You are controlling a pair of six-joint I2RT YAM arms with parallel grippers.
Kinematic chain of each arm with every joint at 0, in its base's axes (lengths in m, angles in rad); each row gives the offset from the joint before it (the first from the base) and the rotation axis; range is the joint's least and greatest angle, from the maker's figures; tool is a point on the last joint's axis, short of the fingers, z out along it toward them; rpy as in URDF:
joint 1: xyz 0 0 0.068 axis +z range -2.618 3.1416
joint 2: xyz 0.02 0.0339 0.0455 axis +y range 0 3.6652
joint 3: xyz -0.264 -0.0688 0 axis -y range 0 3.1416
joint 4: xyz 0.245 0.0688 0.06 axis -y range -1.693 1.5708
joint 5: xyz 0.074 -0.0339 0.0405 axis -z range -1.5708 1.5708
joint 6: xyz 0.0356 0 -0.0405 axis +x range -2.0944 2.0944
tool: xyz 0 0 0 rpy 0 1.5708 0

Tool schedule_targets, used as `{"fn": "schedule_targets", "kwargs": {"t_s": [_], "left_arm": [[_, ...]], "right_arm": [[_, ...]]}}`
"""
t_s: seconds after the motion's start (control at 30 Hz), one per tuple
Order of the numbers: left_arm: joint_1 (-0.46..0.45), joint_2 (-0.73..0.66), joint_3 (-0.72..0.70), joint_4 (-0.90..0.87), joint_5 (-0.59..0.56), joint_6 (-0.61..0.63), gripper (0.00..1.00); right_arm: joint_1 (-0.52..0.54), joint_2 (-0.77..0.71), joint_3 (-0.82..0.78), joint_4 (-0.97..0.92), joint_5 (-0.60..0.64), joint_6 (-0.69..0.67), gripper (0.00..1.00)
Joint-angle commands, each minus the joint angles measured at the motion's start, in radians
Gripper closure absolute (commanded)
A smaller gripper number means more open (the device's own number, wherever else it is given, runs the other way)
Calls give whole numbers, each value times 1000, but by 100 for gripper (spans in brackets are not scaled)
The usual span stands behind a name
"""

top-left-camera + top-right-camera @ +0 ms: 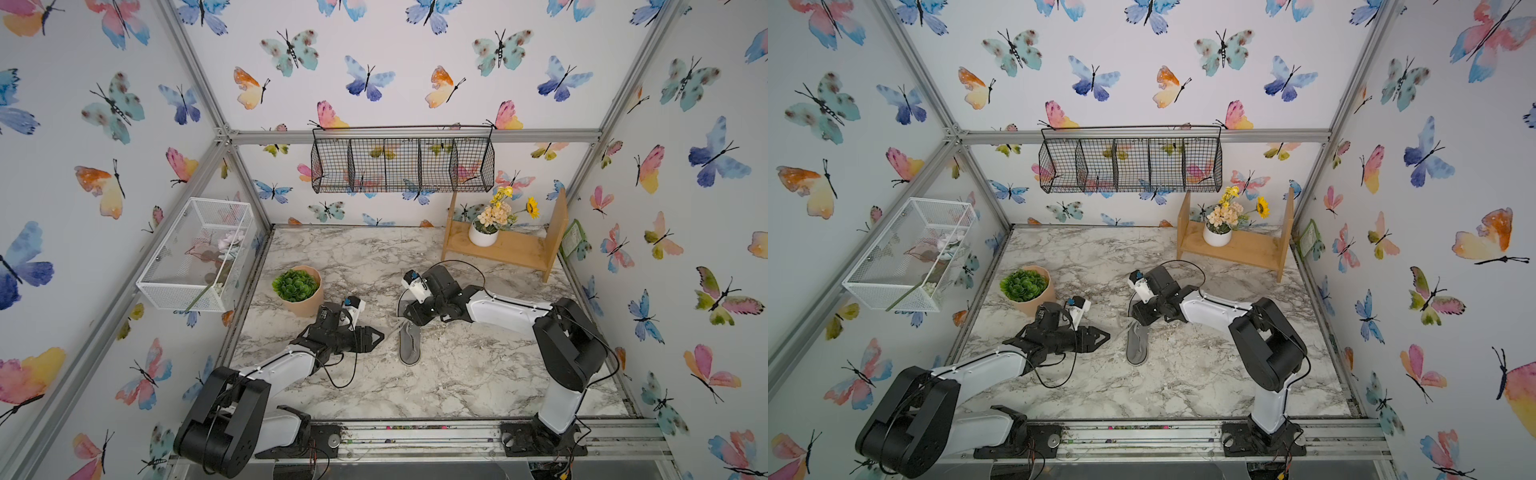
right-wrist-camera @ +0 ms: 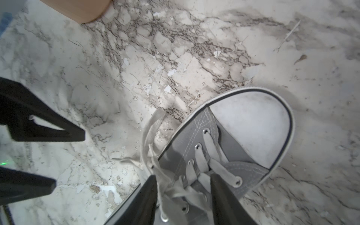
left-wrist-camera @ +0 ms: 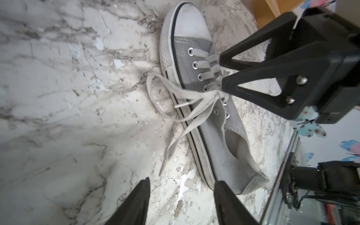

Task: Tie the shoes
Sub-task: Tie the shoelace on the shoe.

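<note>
Lying mid-counter point(image 1: 457, 386) between the arms, the shoe point(image 1: 409, 347) points its white toe cap point(image 3: 190, 21) away from the arm bases. Its laces point(image 3: 194, 101) bunch together over the tongue, with a loop and loose ends spilling onto the counter on the left arm's side. The right pincer point(image 3: 222, 72) stands open astride that bunch; whether its tips touch the laces is hard to tell. The left pincer point(image 3: 182, 181) gapes empty just beside the shoe.
</note>
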Motion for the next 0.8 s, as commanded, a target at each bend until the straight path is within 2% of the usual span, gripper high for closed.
{"fn": "schedule_targets", "kwargs": {"t_s": [0.0,0.17,0.23,0.4,0.77], "left_arm": [[9,1,47,57,-42,-21,32],[9,182,154,63,-40,18,33],[8,239,190,53,-40,49,34],[2,332,257,-17,-34,166,30],[2,477,377,-49,74,250,23]], "right_arm": [[-29,-81,-36,-8,-97,29,50],[-98,-132,-120,4,-134,72,49],[-133,-133,-146,3,-183,87,49],[-155,-103,-178,8,-254,98,48],[-178,-12,-178,90,-383,154,49]]}}
